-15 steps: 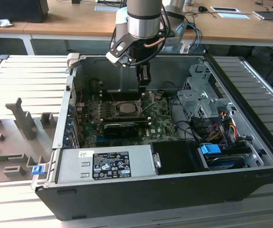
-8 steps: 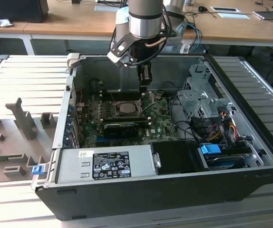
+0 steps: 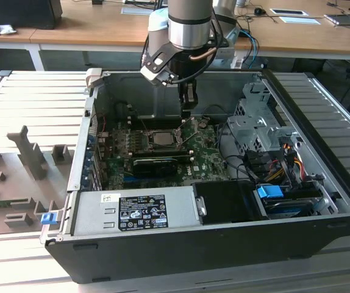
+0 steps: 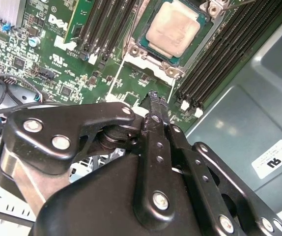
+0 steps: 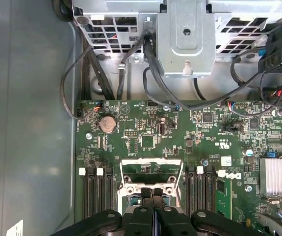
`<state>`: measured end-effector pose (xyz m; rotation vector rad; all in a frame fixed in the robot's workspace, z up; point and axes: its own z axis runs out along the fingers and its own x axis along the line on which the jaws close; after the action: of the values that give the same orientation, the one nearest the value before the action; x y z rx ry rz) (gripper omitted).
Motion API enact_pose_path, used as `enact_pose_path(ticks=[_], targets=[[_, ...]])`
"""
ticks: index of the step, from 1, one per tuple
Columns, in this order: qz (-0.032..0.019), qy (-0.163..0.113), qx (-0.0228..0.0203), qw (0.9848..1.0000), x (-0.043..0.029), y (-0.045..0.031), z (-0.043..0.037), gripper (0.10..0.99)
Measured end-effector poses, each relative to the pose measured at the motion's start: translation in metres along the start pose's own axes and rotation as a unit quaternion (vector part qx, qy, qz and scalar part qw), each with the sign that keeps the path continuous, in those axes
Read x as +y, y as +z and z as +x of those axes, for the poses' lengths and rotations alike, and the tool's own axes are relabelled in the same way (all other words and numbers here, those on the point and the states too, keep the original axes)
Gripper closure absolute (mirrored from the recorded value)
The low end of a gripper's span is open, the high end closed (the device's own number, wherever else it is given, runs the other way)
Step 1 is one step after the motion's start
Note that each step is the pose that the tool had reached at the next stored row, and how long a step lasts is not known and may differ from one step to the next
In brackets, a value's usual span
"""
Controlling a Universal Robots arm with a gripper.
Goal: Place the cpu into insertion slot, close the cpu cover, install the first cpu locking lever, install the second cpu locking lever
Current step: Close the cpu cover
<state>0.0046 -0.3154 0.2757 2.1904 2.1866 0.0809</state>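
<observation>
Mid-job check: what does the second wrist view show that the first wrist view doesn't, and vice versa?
Second wrist view: the chip lying in its socket. First wrist view: the round battery and the grey drive cage. Both: the shut gripper, the green board and the black memory slots.

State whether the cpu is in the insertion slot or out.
In: the cpu sits flat inside the insertion slot, its pale top showing.
</observation>
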Motion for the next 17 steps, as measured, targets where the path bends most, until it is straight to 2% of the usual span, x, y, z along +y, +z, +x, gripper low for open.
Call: enact_pose_path(ticks=[10, 13, 15, 17], targets=[[0.0007, 0.0, -0.0002, 1.0, 0.0137, 0.003, 0.0, 0.98], [0.001, 0.0, -0.0002, 1.0, 0.027, 0.008, 0.0, 0.98], [0.0012, 0.0, -0.0001, 1.0, 0.0395, 0.0136, 0.0002, 0.98], [0.0012, 0.0, -0.0001, 1.0, 0.0434, 0.0169, 0.0005, 0.98]])
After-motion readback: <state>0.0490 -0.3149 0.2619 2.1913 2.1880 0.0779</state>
